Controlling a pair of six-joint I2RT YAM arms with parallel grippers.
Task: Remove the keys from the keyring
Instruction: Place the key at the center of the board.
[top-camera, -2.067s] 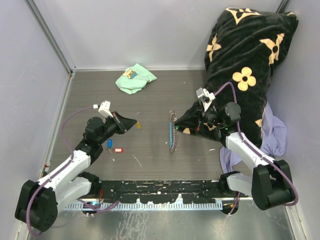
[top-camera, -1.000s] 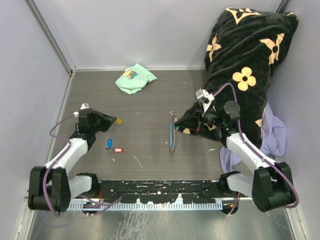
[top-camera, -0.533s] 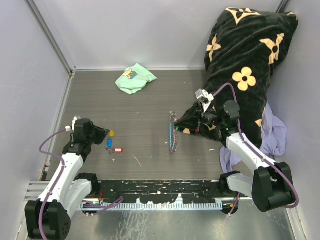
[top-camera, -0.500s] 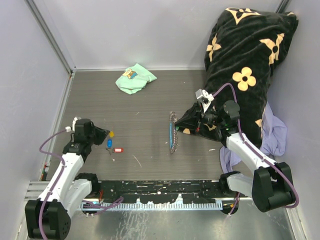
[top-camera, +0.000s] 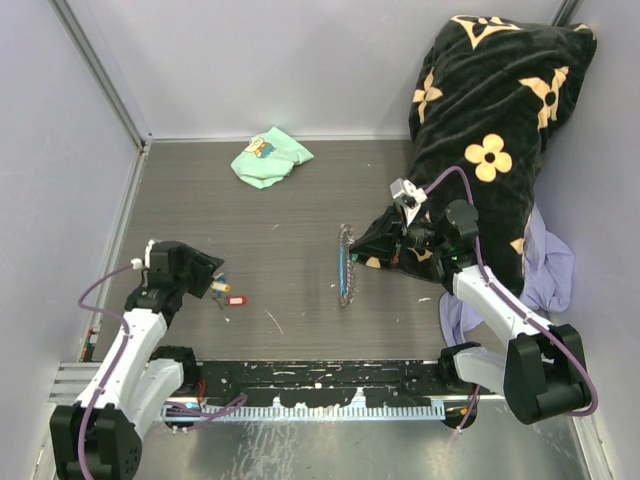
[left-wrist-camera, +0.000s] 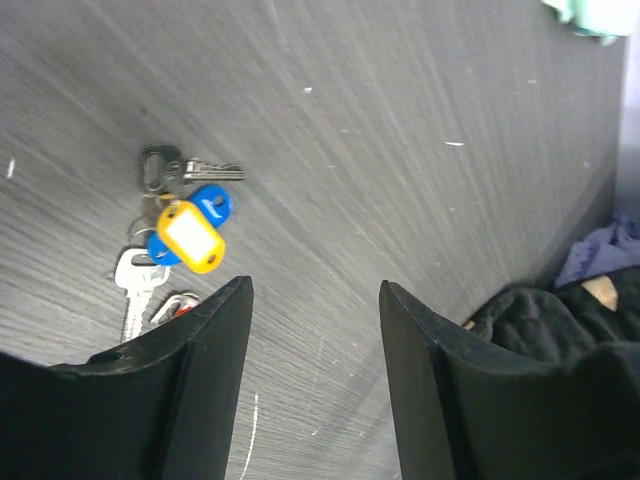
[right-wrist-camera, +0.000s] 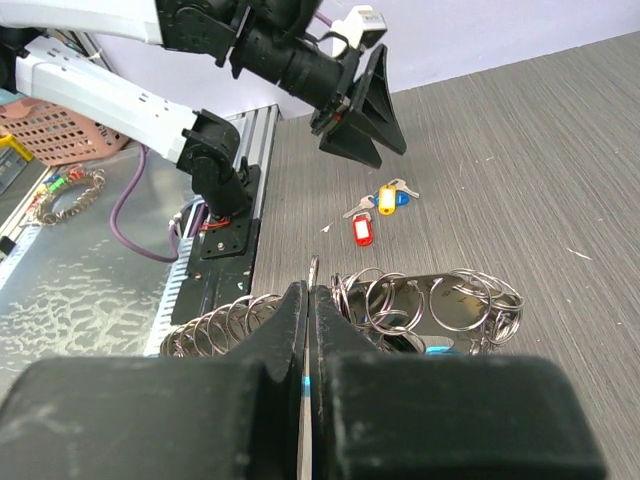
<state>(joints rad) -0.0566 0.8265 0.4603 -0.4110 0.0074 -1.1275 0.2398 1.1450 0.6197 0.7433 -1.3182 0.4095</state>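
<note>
Freed keys piled well left of the keyring, with the left pincer apart above them.

They lie on the surface. The right pincer is closed tight on the keyring's edge. The left holds nothing; best to lift it straight up so no finger drags the pile, then cross to the keyring. Counted: one yellow tag, one blue tag, one red tag, one keyring, one sky-blue fob. Whether any key hangs there, I cannot tell.

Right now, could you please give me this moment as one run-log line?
left gripper: open, empty | keys: heaped on table beside it, apart from keyring | right gripper: shut on keyring
</note>
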